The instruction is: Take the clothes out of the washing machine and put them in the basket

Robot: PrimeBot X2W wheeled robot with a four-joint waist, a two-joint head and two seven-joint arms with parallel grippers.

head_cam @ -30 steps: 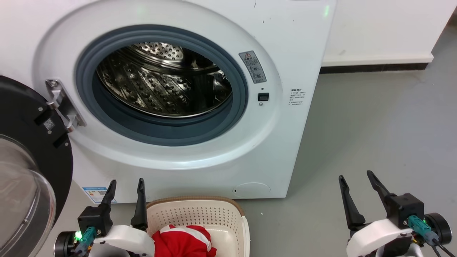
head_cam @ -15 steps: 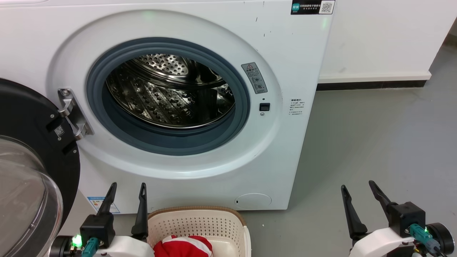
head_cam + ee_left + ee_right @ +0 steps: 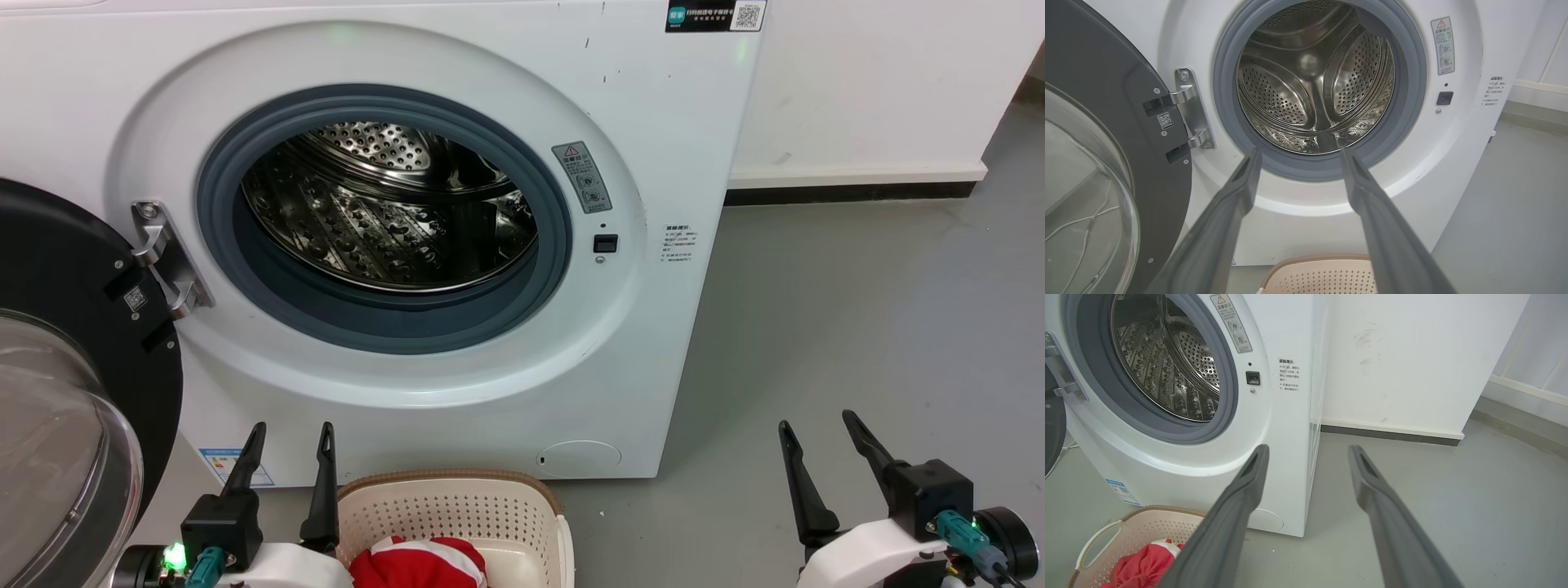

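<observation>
The white washing machine point(image 3: 678, 147) stands with its porthole open, and its steel drum point(image 3: 384, 212) holds nothing I can see. On the floor in front of it sits the cream basket point(image 3: 457, 500) with the red, white-striped clothes point(image 3: 420, 563) lying inside. The same clothes point(image 3: 1143, 565) show in the basket point(image 3: 1098, 539) in the right wrist view. My left gripper point(image 3: 291, 429) is open, just left of the basket, with nothing between its fingers. At the lower right my right gripper point(image 3: 816, 421) is open above bare floor. The drum point(image 3: 1314, 77) shows past my left fingers point(image 3: 1237, 196).
The black-rimmed glass door point(image 3: 57, 392) hangs open at the left on its metal hinge point(image 3: 167, 261). Grey floor point(image 3: 857, 327) stretches to the right of the machine. A white wall with a dark skirting point(image 3: 849, 194) runs behind.
The whole head view shifted downward from one second ago, so the camera moved. Both grippers stay open low in the view. The clothes lie unmoved in the basket.
</observation>
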